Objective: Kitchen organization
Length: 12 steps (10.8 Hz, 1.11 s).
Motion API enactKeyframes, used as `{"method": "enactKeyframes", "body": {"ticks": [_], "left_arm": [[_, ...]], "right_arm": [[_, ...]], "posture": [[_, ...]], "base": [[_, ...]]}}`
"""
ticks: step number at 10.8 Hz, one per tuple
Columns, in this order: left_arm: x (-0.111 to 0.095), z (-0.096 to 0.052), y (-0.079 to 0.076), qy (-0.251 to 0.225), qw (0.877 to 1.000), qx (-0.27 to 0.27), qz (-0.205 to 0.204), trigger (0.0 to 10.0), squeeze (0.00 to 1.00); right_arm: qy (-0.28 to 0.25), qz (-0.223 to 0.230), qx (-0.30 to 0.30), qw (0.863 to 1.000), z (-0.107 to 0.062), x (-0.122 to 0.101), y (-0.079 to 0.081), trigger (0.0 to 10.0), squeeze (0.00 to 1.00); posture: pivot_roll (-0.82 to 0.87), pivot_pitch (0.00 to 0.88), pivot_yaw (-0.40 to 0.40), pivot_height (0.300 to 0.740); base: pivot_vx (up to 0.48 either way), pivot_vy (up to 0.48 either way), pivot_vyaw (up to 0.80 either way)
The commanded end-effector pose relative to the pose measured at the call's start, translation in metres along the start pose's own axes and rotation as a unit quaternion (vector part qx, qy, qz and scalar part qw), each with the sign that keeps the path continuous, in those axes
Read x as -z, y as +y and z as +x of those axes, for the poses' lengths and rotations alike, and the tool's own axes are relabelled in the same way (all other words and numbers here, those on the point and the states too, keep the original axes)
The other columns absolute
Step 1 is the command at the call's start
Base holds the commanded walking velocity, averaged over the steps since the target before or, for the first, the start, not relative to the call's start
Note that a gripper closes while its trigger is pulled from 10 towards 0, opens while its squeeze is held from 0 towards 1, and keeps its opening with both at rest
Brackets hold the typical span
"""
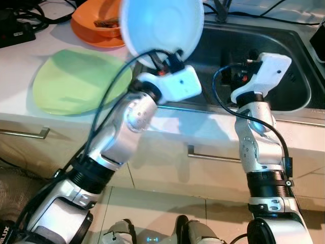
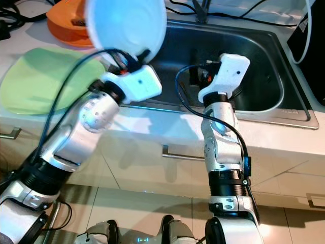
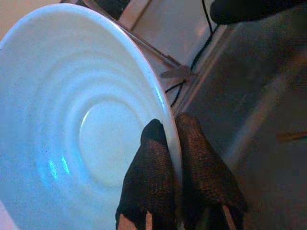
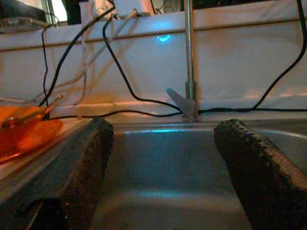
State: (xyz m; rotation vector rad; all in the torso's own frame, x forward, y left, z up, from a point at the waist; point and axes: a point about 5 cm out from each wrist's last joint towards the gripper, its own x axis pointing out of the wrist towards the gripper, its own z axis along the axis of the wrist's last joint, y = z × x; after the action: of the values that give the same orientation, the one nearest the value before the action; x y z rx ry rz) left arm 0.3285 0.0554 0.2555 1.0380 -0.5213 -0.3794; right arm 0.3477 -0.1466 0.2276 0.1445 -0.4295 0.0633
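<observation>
My left gripper (image 3: 170, 132) is shut on the rim of a pale blue-white bowl (image 1: 161, 26), one finger inside (image 3: 149, 177) and one outside. The bowl (image 2: 127, 23) is held up on its edge above the sink's left rim, its ribbed inside (image 3: 72, 129) facing the wrist camera. My right gripper (image 4: 165, 158) is open with nothing between its fingers, held over the front of the steel sink (image 1: 284, 76) and pointing at the tap (image 4: 188, 62). A light green plate (image 1: 76, 79) lies on the white counter to the left.
An orange plate (image 1: 94, 25) with something dark on it sits at the back left of the counter. Black cables (image 4: 120, 72) run along the wall behind the sink. Cabinet handles (image 1: 213, 155) sit below the counter edge. A black box (image 1: 15, 30) is at the far left.
</observation>
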Motion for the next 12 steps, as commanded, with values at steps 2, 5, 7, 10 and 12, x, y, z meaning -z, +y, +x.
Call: {"method": "enactKeyframes", "body": {"ticks": [2, 5, 7, 10, 12], "left_arm": [[0.002, -0.002, -0.004, -0.007, 1.0, 0.016, 0.026, 10.0, 0.0], [0.003, -0.004, -0.007, -0.011, 0.999, 0.028, 0.039, 10.0, 0.0], [0.004, -0.004, -0.011, -0.015, 0.998, 0.046, 0.05, 10.0, 0.0], [0.017, -0.005, -0.008, 0.004, 0.995, 0.061, 0.073, 10.0, 0.0], [0.018, -0.005, -0.014, -0.002, 0.993, 0.087, 0.085, 10.0, 0.0]], "right_arm": [[0.004, 0.011, -0.012, 1.0, 0.002, -0.008, 0.0, 10.0, 0.0], [-0.017, 0.041, -0.029, 0.999, 0.011, -0.035, -0.006, 10.0, 0.0], [-0.023, 0.054, -0.057, 0.997, 0.015, -0.049, -0.001, 10.0, 0.0], [-0.003, 0.061, -0.111, 0.992, 0.012, -0.057, 0.011, 10.0, 0.0], [0.011, 0.08, -0.139, 0.987, 0.012, -0.059, 0.019, 10.0, 0.0]], "posture": [[0.08, 0.159, -0.018, 0.74], [0.08, 0.144, -0.017, 0.74], [0.07, 0.148, -0.016, 0.74], [0.07, 0.166, -0.015, 0.74], [0.06, 0.178, -0.017, 0.74]], "base": [[0.0, 0.0, 0.0], [0.0, 0.0, 0.0], [0.0, 0.0, 0.0], [0.0, 0.0, 0.0], [0.0, 0.0, 0.0]]}}
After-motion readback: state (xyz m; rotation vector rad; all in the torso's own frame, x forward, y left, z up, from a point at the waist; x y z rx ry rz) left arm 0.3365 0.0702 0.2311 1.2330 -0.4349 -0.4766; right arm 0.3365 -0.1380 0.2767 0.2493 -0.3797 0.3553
